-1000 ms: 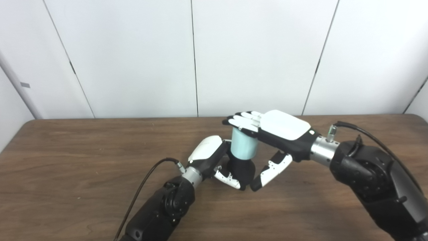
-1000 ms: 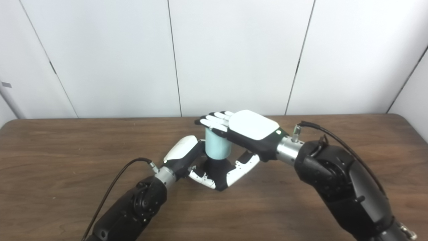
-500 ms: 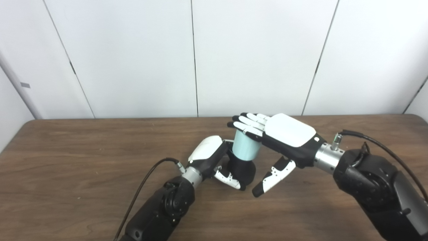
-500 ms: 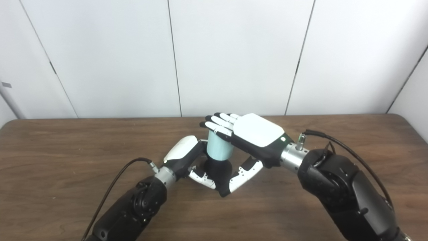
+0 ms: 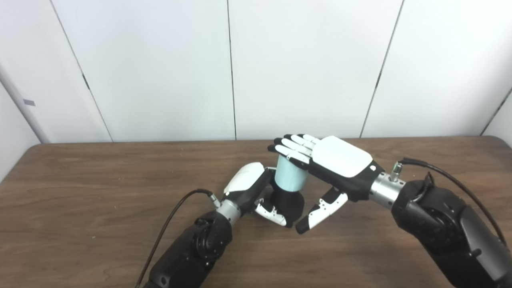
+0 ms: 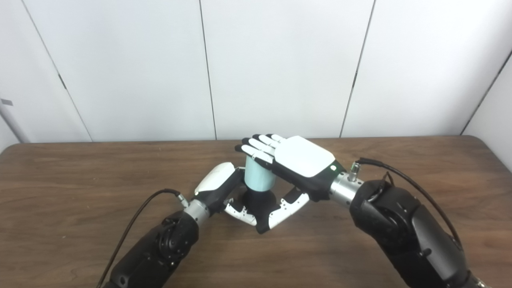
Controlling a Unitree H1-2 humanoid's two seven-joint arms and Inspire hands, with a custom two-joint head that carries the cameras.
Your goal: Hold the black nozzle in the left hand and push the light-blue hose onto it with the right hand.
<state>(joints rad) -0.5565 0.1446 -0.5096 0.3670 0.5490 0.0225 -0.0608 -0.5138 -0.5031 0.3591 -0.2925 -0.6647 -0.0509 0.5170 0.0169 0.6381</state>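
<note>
I keep the left hand (image 5: 256, 191) clamped around the black nozzle (image 5: 289, 201) at desk (image 5: 100, 192) centre, bracing it upright. The light-blue hose (image 5: 291, 179) sits at its 12 o'clock, under my right hand (image 5: 326, 166), whose fingers (image 5: 290, 147) lie flat and apart for pressing down.

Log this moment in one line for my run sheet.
left hand: holding black nozzle | right hand: flat atop light-blue hose | hose: on nozzle

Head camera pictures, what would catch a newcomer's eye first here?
Most striking is the light-blue hose, a short pale cylinder standing on the black nozzle at mid-table. The right robot hand lies flat across its top, fingers spread and thumb hanging below, while the left robot hand wraps the nozzle from the left. Around them stretches the dark wooden table before white wall panels.
</note>
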